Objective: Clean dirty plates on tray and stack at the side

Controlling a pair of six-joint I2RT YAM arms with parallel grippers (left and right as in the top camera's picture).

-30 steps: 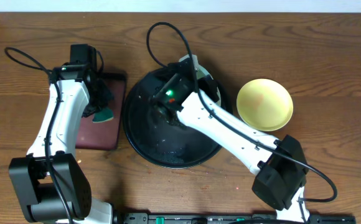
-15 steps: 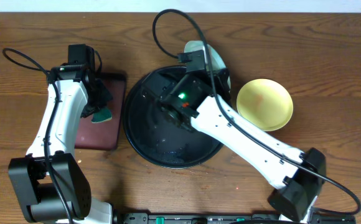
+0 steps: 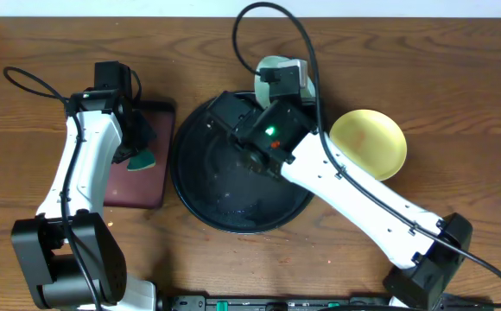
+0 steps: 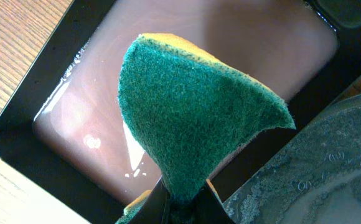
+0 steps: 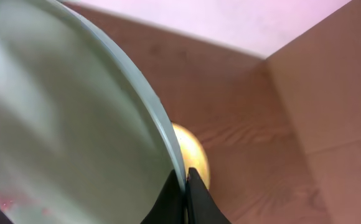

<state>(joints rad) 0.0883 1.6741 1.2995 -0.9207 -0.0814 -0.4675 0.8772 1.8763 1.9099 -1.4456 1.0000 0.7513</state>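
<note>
Here, right hand [image 5: 183, 186] grips one aqua plate [image 5: 56, 124]; left hand [image 4: 183, 199] pinches one sponge [image 4: 193, 106].

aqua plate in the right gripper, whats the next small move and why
Probably swing the right gripper rightward to bring the aqua plate over the yellow plate. It is pinched by its rim near the far rim of the tray, and the yellow plate lies bare on the table beside it. A faint reddish trace low in the wrist view may mean sponge first.

The aqua plate [image 5: 56, 124] looks glossy, the green sponge [image 4: 193, 118] coarse and fibrous, the table [image 3: 458, 78] grained wood.
</note>
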